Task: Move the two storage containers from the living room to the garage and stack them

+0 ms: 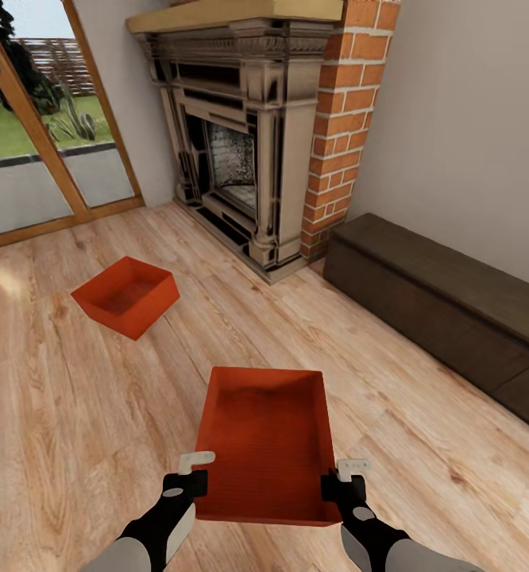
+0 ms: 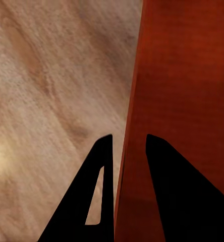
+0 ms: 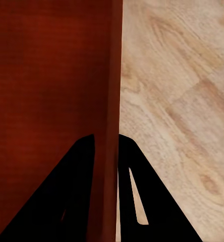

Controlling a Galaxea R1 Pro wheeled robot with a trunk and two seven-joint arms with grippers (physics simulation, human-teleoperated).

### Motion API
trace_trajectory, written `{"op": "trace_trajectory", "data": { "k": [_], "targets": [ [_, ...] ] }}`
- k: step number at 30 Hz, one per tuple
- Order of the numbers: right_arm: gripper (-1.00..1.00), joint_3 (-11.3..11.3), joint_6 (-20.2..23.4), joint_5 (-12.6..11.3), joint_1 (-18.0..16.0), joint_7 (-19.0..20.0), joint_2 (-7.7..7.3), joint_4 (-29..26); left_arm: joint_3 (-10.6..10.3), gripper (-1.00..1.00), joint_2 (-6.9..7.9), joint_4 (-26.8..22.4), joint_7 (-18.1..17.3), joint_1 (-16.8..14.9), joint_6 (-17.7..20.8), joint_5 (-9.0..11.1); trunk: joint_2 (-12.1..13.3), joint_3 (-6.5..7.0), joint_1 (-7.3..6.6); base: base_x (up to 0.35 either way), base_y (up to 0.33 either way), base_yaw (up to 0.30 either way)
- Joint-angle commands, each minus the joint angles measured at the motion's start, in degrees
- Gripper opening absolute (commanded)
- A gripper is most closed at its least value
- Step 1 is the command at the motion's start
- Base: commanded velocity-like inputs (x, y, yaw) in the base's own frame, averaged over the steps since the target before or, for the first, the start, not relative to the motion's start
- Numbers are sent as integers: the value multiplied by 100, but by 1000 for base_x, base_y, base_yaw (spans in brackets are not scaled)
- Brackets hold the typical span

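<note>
One orange-red storage container (image 1: pixel 268 445) is held just in front of me over the light wood plank floor of the living room, open side up and empty. My left gripper (image 1: pixel 193 477) is shut on its left wall, one finger inside and one outside; the left wrist view shows the left gripper (image 2: pixel 128 137) straddling that thin container wall (image 2: pixel 134 101). On the opposite side my right gripper (image 1: pixel 344 481) is shut on the right wall, seen up close as the right gripper (image 3: pixel 107 136) pinching the container wall (image 3: pixel 112 75). The second storage container (image 1: pixel 125 295) rests on the floor farther off to the left.
An ornate fireplace (image 1: pixel 241 159) with a brick column (image 1: pixel 344 119) stands ahead. A long dark low bench (image 1: pixel 447 310) runs along the right wall. Wood-framed glass doors (image 1: pixel 34 143) are at the far left. Plank floor (image 1: pixel 82 413) lies between the two containers.
</note>
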Motion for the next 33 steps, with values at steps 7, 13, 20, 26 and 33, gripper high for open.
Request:
{"op": "trace_trajectory", "data": {
  "k": [7,13,20,26,33],
  "targets": [
    [-100,-139,-52,-110,-5,-23,-3,1,102,-100,7,0,48,0,5,-71,281,123,-155,0,0,0],
    [-100,-139,-53,-110,-5,-22,-3,1,97,-100,9,0,48,0,5,-65,521,231,-287,0,0,0],
    [-100,-139,-53,-110,-7,-21,1,1,104,-100,16,0,48,-2,5,-62,802,356,-441,0,0,0],
    [-100,-139,-53,-110,-9,-25,-2,1,104,-100,16,0,47,-1,5,-62,1043,464,-572,0,0,0],
    [-100,-139,-53,-110,-5,-19,-3,1,113,-100,24,0,43,2,5,-57,1324,590,-726,0,0,0]
  ]
}}
